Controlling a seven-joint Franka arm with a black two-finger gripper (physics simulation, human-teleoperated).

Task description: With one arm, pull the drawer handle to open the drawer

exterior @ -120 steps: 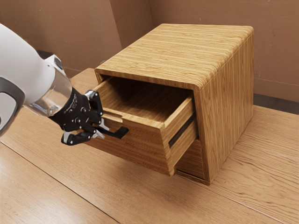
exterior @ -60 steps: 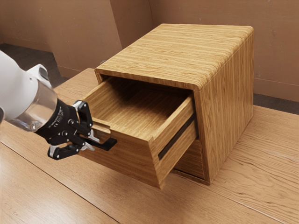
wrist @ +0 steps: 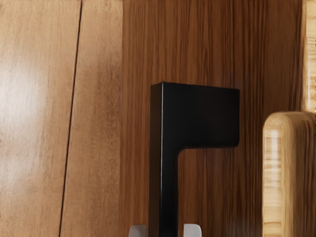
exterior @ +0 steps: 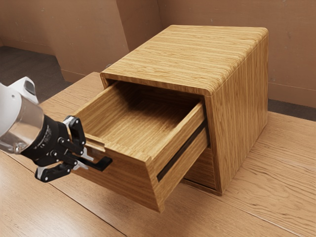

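end effector [exterior: 83, 159] on handle [exterior: 101, 163], drawer [exterior: 129, 180] open

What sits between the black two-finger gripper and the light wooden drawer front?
Only the black angled drawer handle, which the black gripper is shut on; nothing else lies before the wooden drawer front, per the exterior view.

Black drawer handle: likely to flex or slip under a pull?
Probably stiff: the black handle is a thick, square-edged L bar with no visible bend. Slip is possible: its faces look smooth, and the gripper pinches a narrow bar. The drawer, far out of the cabinet, may sag.
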